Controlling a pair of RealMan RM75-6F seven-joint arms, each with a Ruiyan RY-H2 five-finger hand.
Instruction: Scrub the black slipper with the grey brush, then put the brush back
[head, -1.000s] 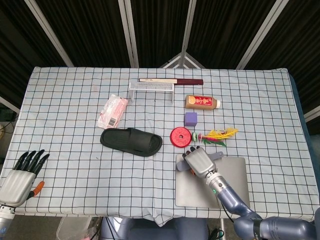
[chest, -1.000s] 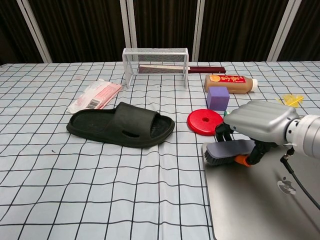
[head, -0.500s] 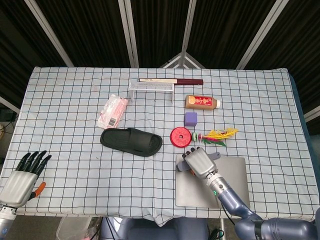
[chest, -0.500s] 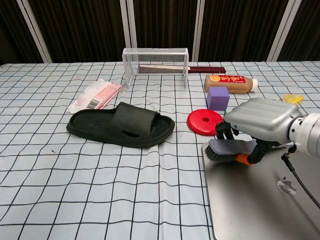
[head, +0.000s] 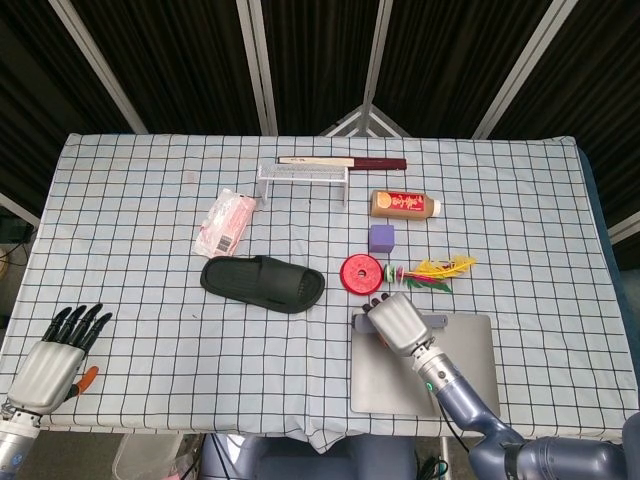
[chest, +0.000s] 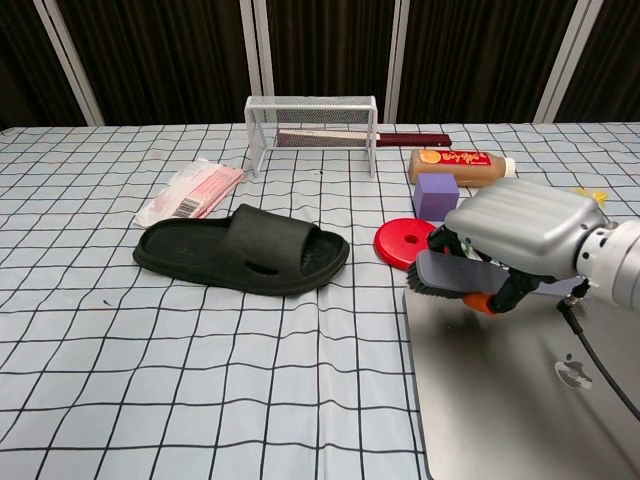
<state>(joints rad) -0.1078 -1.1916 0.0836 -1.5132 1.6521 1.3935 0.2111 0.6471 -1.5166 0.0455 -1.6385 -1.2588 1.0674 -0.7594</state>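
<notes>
My right hand (chest: 520, 240) is gripping the grey brush (chest: 447, 276) and now lifting it off the laptop (chest: 500, 400), heading for the black slipper (chest: 240, 250); left hand (head: 45, 362) is hanging open, holding nothing.

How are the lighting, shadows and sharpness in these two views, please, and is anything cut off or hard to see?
Head view: even overhead light, faint shadows, sharp across the table; the left hand sits by the bottom-left corner. Chest view: soft shadow under the black slipper; the right hand looms large and hides much of the grey brush; the silver laptop is cropped at the bottom edge.
</notes>
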